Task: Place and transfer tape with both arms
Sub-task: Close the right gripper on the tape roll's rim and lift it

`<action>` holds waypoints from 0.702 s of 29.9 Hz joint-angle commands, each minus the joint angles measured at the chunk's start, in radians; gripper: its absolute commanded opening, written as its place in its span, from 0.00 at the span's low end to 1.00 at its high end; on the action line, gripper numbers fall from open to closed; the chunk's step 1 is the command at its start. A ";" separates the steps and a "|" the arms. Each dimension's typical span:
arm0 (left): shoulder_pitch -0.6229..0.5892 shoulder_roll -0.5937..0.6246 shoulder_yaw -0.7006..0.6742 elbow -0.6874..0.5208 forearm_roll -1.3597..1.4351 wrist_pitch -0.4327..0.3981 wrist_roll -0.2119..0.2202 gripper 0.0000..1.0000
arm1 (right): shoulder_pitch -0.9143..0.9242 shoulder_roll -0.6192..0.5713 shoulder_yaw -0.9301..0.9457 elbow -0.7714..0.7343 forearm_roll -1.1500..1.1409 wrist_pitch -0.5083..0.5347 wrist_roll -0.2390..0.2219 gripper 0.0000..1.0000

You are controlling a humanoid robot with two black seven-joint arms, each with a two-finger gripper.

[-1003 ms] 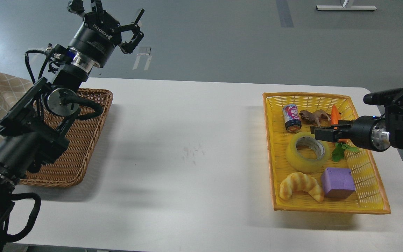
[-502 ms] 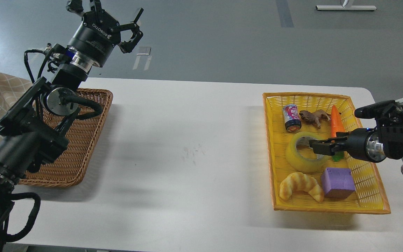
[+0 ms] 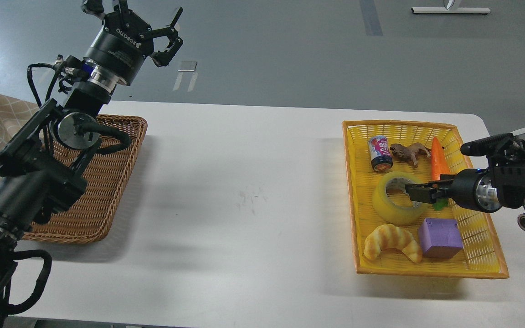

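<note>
The white table [image 3: 244, 196] lies bare between the brown wicker tray [image 3: 107, 191] and the yellow plastic basket [image 3: 476, 228]. In that basket the translucent yellow tape roll [image 3: 392, 212] lies flat, hemmed by a croissant [image 3: 392, 241] and a purple block [image 3: 440, 237]. My right pincer [image 3: 415, 191] sits over the roll's right side; its spread I cannot tell. Farther off, my left pincer [image 3: 144, 23] is raised, fingers wide
</note>
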 commanded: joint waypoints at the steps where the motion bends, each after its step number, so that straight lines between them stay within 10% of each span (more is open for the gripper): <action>1: 0.002 -0.001 -0.001 0.000 0.000 0.000 0.000 0.98 | 0.000 0.007 -0.003 -0.001 0.000 0.000 0.001 0.92; 13: 0.002 0.000 -0.001 0.000 0.000 0.000 0.000 0.98 | 0.006 0.007 -0.048 -0.001 0.000 0.000 0.001 0.72; 21: 0.002 0.000 -0.002 0.001 0.000 0.000 0.000 0.98 | 0.012 0.004 -0.083 -0.004 0.001 0.000 0.003 0.30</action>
